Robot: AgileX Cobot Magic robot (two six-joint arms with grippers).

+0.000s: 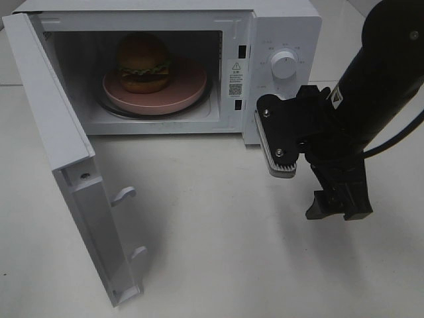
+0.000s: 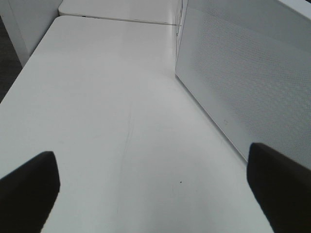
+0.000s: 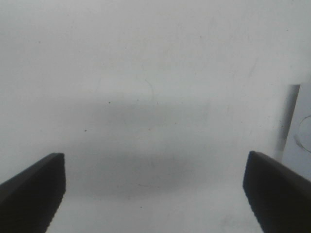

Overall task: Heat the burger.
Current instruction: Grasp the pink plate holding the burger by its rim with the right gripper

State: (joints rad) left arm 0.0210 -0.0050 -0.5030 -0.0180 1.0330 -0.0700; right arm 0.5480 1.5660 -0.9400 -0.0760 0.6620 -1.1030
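The burger (image 1: pixel 143 63), with a golden-brown bun and green lettuce, sits on a round pink plate (image 1: pixel 189 89) inside the white microwave (image 1: pixel 285 26). The microwave's door (image 1: pixel 59 152) is swung wide to the left. My right gripper (image 1: pixel 311 185) hangs open and empty in front of the control panel, pointing down at the table. In the right wrist view the right gripper (image 3: pixel 155 194) has only bare table between its fingertips. My left gripper (image 2: pixel 155 194) is open and empty over the table beside the door's outer face (image 2: pixel 252 82). The left gripper is outside the high view.
The timer knob (image 1: pixel 284 66) is on the microwave's panel, just above the right arm. The open door juts toward the table's front edge on the left. White tabletop (image 1: pixel 218 225) spreads in front of the microwave.
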